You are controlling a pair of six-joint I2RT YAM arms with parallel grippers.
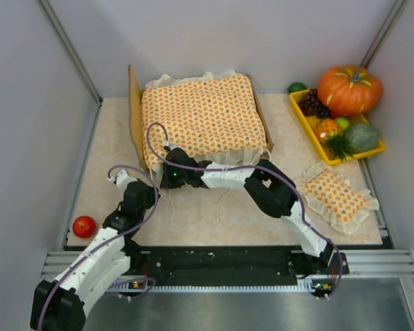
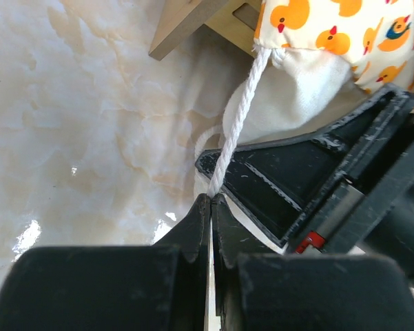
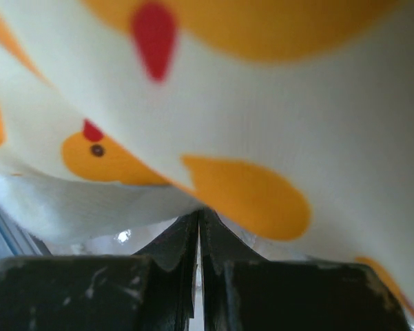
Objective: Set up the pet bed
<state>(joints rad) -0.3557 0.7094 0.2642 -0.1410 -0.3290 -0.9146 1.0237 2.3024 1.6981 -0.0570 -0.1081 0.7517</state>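
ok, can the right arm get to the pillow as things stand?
Probably yes, once it opens. The pillow lies uncovered on the table on that side, with nothing in the way. But the right gripper is shut at the bedspread, its tips clear of the edge, beside the white cord.

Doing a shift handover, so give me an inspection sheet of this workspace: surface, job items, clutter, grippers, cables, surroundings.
Surface: glossy marble-look table.
Job's things: pet bed at the back, duck-print bedspread laid over it; pillow on the table, right, apart.
Clutter: red fruit near left; yellow tray of produce and pumpkin far right.
Grippers: left gripper shut on white cord; right gripper shut at bedspread fabric, hold unclear.
Cables: purple cable loops along arms.
Surroundings: pale walls, metal rail at near edge.
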